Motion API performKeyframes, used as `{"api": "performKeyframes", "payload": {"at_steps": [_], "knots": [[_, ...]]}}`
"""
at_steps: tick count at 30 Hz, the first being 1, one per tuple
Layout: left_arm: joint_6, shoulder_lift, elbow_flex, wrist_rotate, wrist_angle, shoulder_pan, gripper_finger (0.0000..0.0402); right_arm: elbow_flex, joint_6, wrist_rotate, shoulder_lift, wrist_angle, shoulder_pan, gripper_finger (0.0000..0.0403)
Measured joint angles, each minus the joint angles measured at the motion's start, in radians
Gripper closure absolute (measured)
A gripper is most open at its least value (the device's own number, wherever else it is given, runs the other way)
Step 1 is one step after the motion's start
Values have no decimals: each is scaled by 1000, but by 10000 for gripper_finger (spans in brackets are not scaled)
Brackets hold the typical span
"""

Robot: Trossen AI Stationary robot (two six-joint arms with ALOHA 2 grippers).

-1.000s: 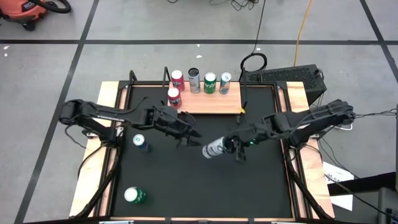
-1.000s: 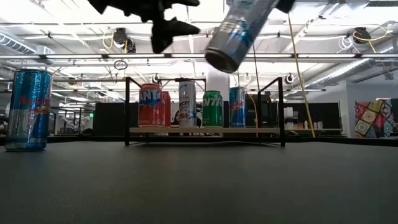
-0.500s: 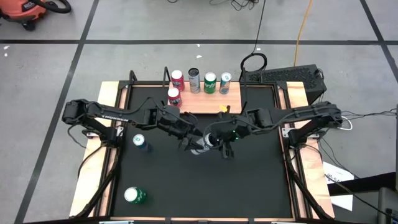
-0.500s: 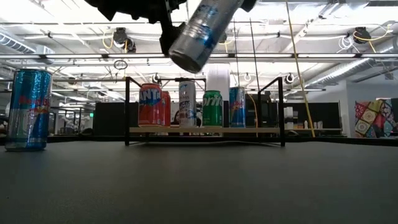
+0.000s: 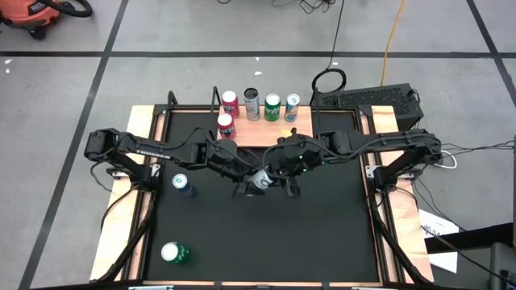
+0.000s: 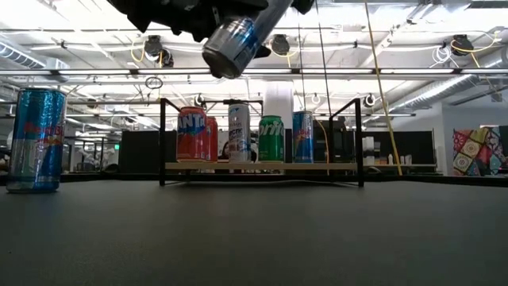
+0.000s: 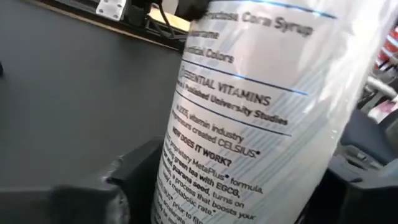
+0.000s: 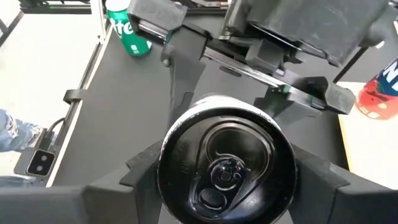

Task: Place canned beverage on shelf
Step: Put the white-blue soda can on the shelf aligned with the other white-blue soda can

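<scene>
Two arms meet before shelf (image 5: pixel 264 129) | right gripper (image 5: pixel 270 179) jaws clamp can (image 5: pixel 259 181) | left gripper (image 5: pixel 244 182) jaws spread around it | close left before right releases

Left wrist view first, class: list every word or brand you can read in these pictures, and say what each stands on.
"ESSENTIAL VITAMINS", "HOW DOES IT WORK?", "CELSIUS", "Corn Syrup", "Colors": white and silver slim can held between the two grippers.
"...anta" (start hidden): orange-red can on the light wooden shelf.
"...te" (start cut off): green can on the black tabletop.
Other cans' labels are too small or blurred to read.
</scene>
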Motion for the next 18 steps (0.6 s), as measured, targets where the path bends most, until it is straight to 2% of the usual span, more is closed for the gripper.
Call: {"api": "performKeyframes", "payload": {"at_steps": [4,7,10,13,16,18], "knots": [[44,-2,0,1,8,4,153,0,6,3,-1,0,0,164],[84,-2,0,-3,14,5,155,0,46,42,-1,0,1,132],[119,-2,0,-95,25,5,155,2,171,122,-6,12,-1,83],[138,-2,0,-243,26,7,155,2,291,199,-38,12,-15,48],[151,-2,0,-365,63,7,155,2,374,298,-77,35,-23,35],[189,-2,0,-394,118,8,155,2,386,332,-88,46,-24,36]]}}
